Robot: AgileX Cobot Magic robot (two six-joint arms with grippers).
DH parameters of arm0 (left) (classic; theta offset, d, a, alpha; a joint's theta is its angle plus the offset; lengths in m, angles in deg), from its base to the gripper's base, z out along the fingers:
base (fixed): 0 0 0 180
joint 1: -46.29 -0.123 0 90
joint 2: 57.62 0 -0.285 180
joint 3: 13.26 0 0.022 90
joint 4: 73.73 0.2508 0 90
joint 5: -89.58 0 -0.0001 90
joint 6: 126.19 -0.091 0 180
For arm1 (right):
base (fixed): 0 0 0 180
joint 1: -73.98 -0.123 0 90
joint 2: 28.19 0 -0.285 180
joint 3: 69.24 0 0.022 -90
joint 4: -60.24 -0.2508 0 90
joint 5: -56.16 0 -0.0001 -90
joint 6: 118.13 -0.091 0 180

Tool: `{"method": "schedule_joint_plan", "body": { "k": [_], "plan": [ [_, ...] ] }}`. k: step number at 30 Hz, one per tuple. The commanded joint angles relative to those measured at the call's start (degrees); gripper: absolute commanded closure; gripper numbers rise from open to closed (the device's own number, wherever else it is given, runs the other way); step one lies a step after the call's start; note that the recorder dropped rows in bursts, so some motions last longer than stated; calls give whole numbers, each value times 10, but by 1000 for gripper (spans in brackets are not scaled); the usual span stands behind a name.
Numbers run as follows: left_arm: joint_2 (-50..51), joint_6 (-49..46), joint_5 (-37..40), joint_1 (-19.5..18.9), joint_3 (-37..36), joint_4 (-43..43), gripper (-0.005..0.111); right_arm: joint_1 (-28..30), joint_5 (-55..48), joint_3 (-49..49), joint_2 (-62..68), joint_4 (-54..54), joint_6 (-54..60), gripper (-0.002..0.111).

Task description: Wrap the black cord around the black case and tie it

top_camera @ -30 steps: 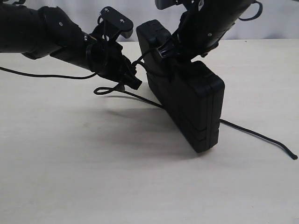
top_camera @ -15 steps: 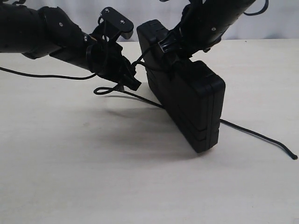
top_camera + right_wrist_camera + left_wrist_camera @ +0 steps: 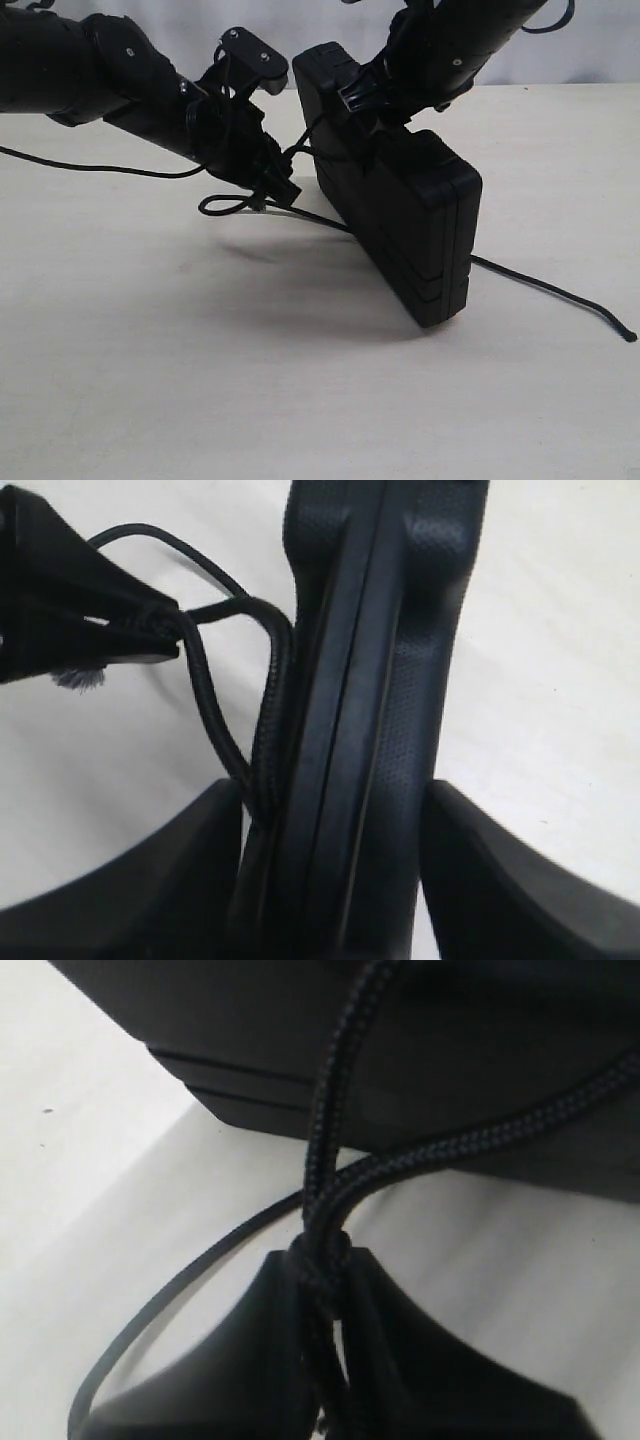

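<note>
At nine o'clock from the black case, the left gripper is clenched on the black cord, pinching a braided strand between its fingertips. A small loop of cord hangs in the air just below it. The case stands on edge, tilted. The right gripper grasps it from twelve o'clock, one finger on each broad face. A strand seems pinned between finger and case, though the view is dark. The cord's free tail trails toward four o'clock.
</note>
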Motion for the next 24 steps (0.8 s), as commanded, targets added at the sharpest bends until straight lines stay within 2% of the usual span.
{"method": "schedule_joint_plan", "body": {
  "k": [1, 13, 18, 24],
  "plan": [
    [1, 3, 48, -2, -2, -13, 107, 3, 7, -1, -6, -1, 6, 57],
    [1, 3, 86, -2, -2, -80, 107, 2, 10, -2, -6, -33, 20, 57],
    [1, 3, 114, -2, -2, -77, 107, 2, 13, -2, -6, -42, 28, 57],
    [1, 31, 109, -2, -2, -55, 107, 2, 13, -2, -6, -42, 28, 57]
  ]
}}
